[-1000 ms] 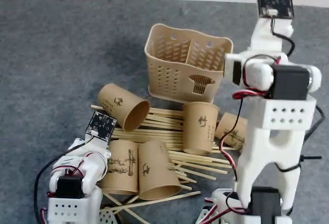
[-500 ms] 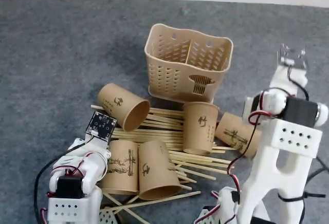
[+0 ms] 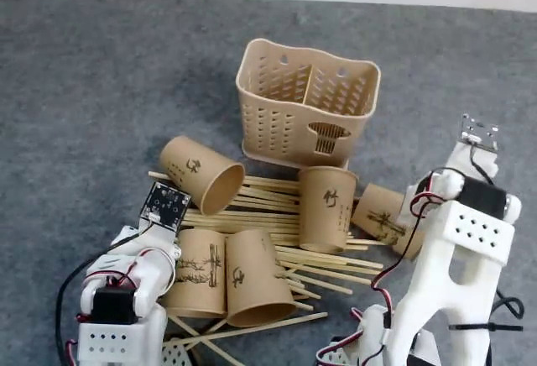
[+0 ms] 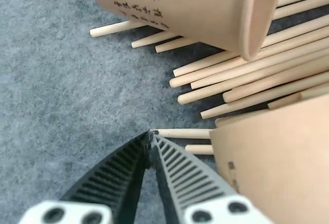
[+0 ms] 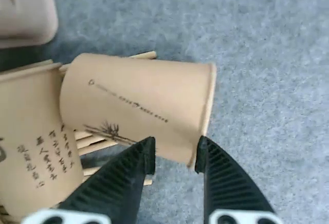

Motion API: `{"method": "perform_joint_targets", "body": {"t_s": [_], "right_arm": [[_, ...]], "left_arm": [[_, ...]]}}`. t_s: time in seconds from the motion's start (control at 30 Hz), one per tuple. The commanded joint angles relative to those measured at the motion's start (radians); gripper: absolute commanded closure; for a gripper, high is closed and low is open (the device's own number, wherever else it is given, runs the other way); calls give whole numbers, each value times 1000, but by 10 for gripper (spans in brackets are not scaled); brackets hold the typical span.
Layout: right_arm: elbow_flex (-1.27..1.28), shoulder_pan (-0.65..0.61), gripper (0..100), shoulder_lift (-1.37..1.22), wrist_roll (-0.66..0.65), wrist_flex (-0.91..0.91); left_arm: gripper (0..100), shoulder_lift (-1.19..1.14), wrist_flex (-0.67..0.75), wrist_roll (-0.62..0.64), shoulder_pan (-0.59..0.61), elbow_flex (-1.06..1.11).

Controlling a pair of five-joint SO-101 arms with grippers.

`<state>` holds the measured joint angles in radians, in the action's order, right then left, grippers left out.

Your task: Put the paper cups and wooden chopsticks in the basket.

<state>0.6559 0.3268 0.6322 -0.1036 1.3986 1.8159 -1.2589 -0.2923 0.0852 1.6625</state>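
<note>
A brown paper cup lying on its side (image 5: 139, 103), at the right end of the pile, sits directly under the tips of the right hand (image 5: 174, 148). That hand is spread open over the cup's rim end, and I cannot tell whether it touches. The left hand (image 4: 151, 139) is clenched and empty, its tip just beside the end of a pale wooden chopstick (image 4: 185, 133) on the grey felt tabletop (image 4: 61, 106). The beige perforated plastic basket (image 3: 277, 122) stands just beyond the pile.

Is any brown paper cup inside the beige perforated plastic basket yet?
No, the beige plastic basket is bare inside; all five brown paper cups sit outside on the grey mat.
</note>
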Motion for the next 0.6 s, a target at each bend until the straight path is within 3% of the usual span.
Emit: {"method": "perform_joint_targets", "body": {"t_s": [0.0, 0.43, 0.57], "right_arm": [[-4, 31, 860, 31, -11, -47], [191, 28, 862, 25, -12, -219], [200, 28, 962, 31, -71, -217]], "left_arm": [[995, 4, 15, -5, 15, -30], [995, 4, 15, -5, 15, -30], [995, 4, 15, -5, 15, -30]]}}
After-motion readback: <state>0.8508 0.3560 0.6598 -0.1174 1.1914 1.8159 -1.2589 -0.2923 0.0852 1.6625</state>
